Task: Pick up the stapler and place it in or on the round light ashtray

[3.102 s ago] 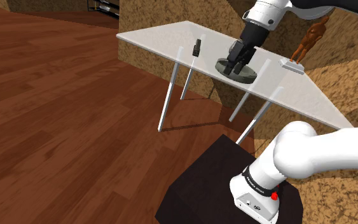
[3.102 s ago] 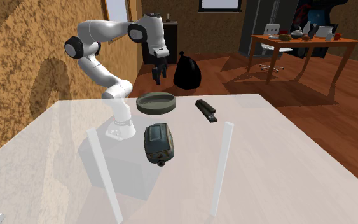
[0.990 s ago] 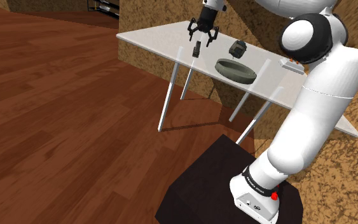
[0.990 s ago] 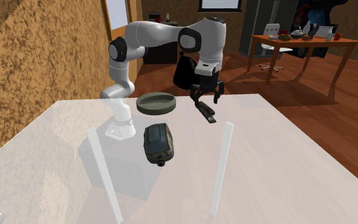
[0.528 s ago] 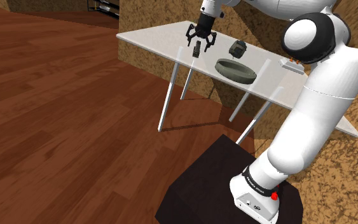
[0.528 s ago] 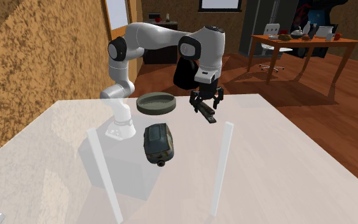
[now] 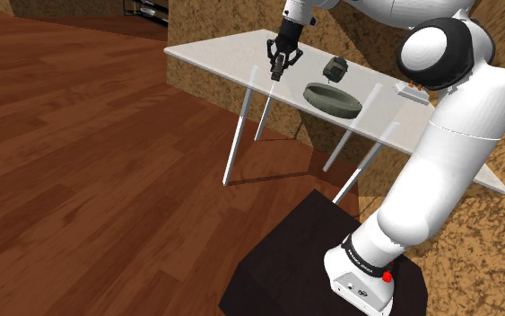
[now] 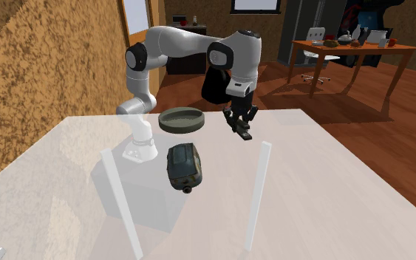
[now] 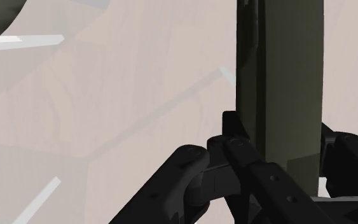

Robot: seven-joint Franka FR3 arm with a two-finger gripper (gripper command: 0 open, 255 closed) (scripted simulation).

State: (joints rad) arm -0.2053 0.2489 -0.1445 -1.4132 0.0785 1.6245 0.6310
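Gripper (image 8: pixel 241 125) seemingly snug around stapler (image 9: pixel 292 83), table (image 8: pixel 324 185)

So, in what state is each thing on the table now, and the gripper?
gripper: shut on the stapler.
stapler: closed, clasped between the fingers, lying on the table.
ashtray: upright, empty.
dark object: lying on the table, untouched, apart from the ashtray.

Arm (image 7: pixel 461 153) rises upright from base at shoulder view's lower right, bends at high elbow, forearm reaching toward that view's upper left. Wrist turned down, gripper (image 7: pixel 278 63) pointing straight down. Fingers (image 9: pixel 234 153) drawn close, clasping stapler (image 9: pixel 292 70) between them.
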